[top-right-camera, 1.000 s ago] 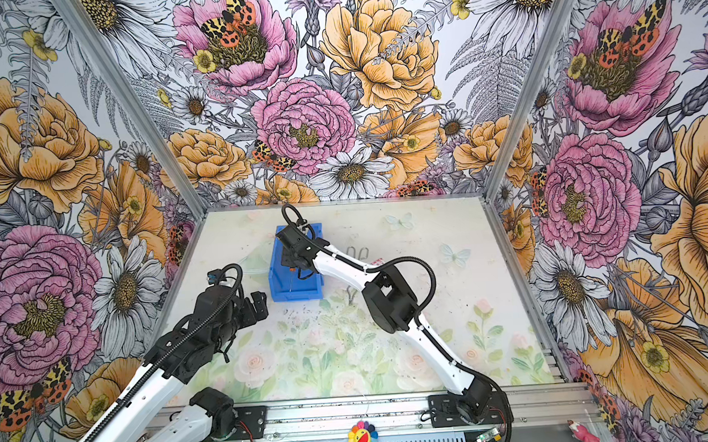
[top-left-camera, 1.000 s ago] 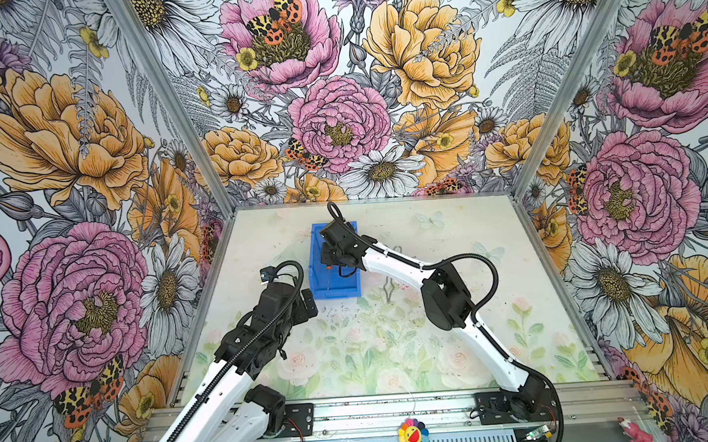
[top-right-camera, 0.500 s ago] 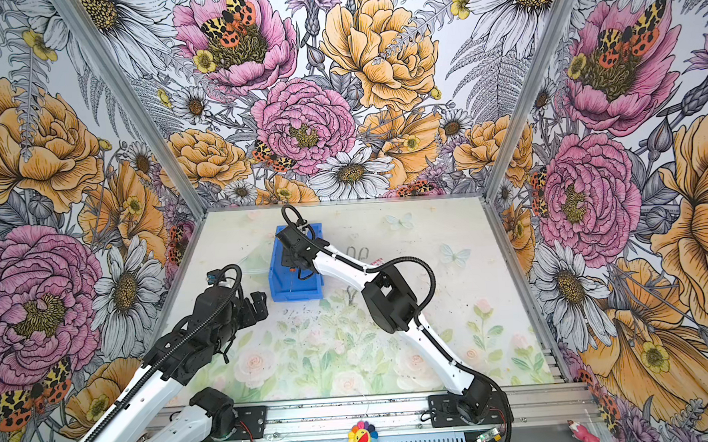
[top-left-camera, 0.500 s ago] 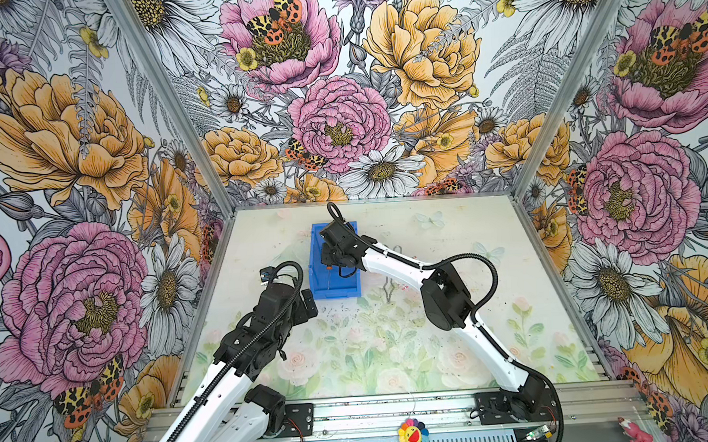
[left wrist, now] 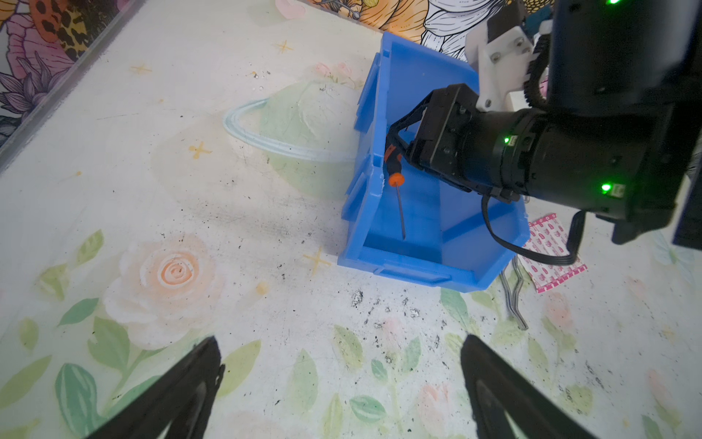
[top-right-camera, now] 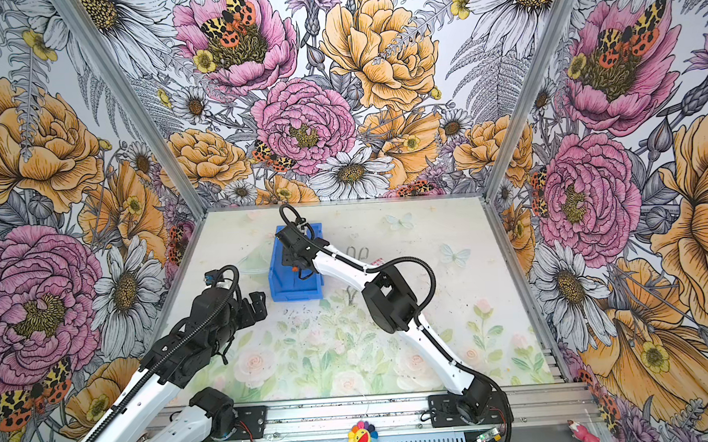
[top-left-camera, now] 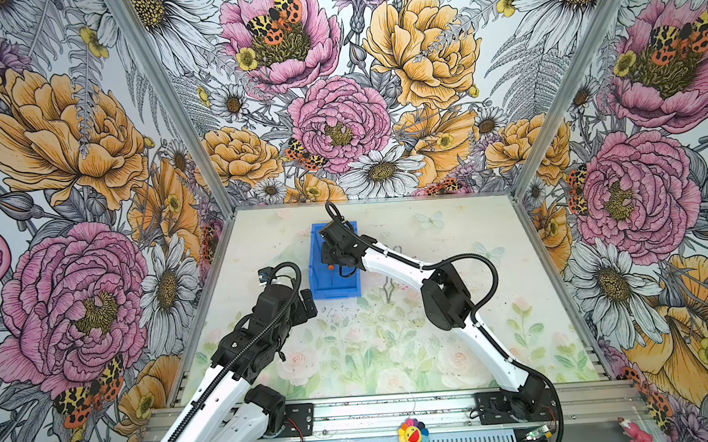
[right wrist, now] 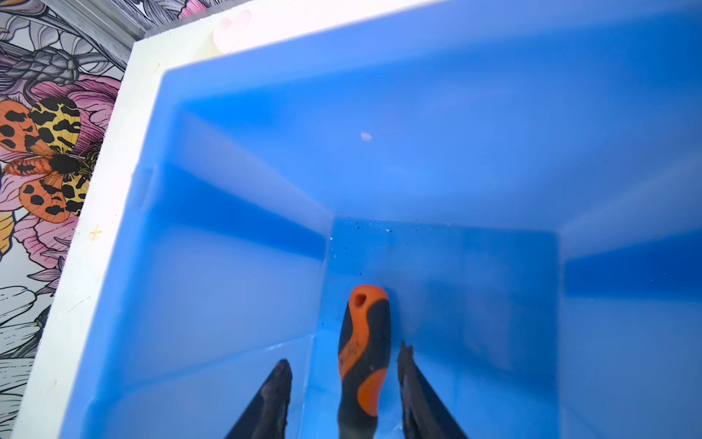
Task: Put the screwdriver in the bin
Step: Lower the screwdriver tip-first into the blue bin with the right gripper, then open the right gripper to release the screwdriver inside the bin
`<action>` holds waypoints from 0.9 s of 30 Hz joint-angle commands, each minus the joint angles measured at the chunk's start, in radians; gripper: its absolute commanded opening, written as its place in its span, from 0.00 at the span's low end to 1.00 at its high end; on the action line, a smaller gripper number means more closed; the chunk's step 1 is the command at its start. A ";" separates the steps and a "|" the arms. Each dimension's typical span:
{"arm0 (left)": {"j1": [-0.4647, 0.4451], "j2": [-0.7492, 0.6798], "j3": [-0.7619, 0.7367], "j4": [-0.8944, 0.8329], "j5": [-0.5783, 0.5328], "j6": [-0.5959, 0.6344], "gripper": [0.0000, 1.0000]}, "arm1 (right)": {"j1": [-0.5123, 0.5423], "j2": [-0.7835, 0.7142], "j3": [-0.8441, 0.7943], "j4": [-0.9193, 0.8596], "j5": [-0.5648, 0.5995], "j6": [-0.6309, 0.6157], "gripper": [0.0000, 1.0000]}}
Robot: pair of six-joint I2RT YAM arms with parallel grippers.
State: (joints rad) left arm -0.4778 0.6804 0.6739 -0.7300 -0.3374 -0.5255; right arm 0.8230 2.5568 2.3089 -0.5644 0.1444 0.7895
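Newly parted, right fingers (right wrist: 277, 391) flank the screwdriver (right wrist: 364, 353) tilted shaft-down inside the bin (right wrist: 243, 289); a crooked retreat could snag its handle, tipping it over the low 6 o'clock lip; left fingers (left wrist: 197, 372) idle apart.

The table (top-left-camera: 392, 353) bears the bin (top-left-camera: 334, 291), wire tongs (left wrist: 514, 304) and pink packet (left wrist: 551, 247).

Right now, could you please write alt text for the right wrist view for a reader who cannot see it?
A black-and-orange screwdriver handle sits between two open black jaws, a gap on each side, inside a bright blue bin. Beyond the bin's rim, a white table edge and floral wall show.
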 commanded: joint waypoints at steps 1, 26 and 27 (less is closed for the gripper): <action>-0.012 -0.015 -0.010 0.001 -0.028 -0.005 0.99 | 0.013 -0.065 0.038 0.009 0.033 -0.024 0.51; -0.060 -0.068 -0.036 0.012 -0.063 -0.033 0.99 | 0.111 -0.451 -0.325 -0.007 0.256 -0.090 0.59; -0.061 -0.071 -0.036 0.013 -0.066 -0.035 0.98 | 0.118 -0.490 -0.369 -0.007 0.276 -0.083 0.60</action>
State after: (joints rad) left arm -0.5289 0.6277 0.6521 -0.7288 -0.3714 -0.5446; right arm 0.9253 2.1525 2.0193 -0.5640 0.3351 0.7086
